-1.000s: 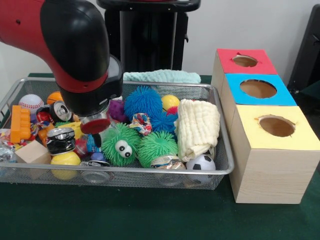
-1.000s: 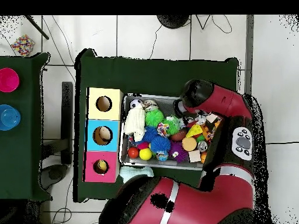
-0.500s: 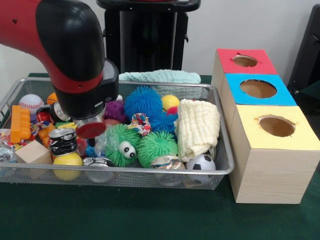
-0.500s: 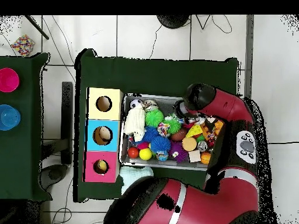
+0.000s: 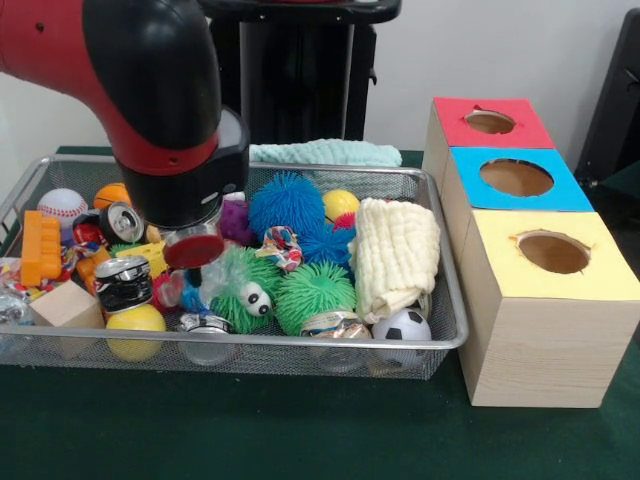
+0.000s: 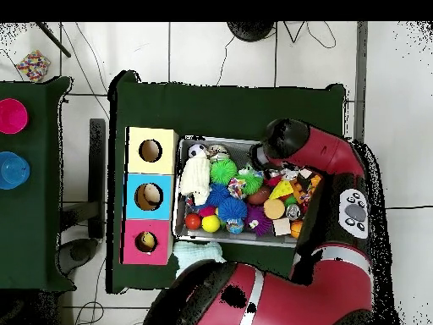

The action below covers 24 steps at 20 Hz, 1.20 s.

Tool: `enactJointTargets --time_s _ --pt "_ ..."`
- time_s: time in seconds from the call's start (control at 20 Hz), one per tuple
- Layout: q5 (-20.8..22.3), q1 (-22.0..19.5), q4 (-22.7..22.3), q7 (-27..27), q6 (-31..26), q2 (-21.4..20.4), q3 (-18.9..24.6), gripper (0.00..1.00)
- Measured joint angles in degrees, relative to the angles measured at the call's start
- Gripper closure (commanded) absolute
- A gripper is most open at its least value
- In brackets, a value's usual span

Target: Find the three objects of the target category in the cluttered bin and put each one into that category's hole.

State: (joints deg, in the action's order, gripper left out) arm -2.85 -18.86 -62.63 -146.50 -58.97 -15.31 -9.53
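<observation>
The gripper (image 5: 194,250) hangs low over the left half of the bin (image 5: 300,345), near its front edge. Only a round red tip shows under the black wrist, so I cannot tell whether it is open or closed, or if it grips anything.

The task does not name the target category, so the choice of thing is a judgement. Just below and left of the tip stands a crushed can (image 5: 122,281), upright on a yellow ball (image 5: 132,318). A second can (image 5: 120,222) lies behind it toward the left edge, and a third can (image 5: 204,324) lies flat against the front edge, almost under the tip. If cans are the category, the nearest one is the flat can at the front edge, straight down and slightly toward the front. Right of the tip sits a green puffer with eyes (image 5: 250,290), touching or nearly touching it.

The three boxes stand outside the right edge of the bin: yellow hole (image 5: 553,251) nearest the front, blue hole (image 5: 516,177) in the middle, red hole (image 5: 489,121) at the back. All are well apart from the gripper, across the full bin.
</observation>
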Motion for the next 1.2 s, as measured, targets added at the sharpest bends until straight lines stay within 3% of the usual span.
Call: enactJointTargets --time_s 0.65,0.9,1.2 --pt "-0.2 4.46 7.15 -0.01 -19.92 -0.71 -1.03 1.0" --pt "-0.55 5.21 10.59 -0.09 -24.5 -0.71 -1.89 1.0" --pt "-5.04 5.35 12.0 -0.64 -28.15 -1.31 -2.0 1.0"
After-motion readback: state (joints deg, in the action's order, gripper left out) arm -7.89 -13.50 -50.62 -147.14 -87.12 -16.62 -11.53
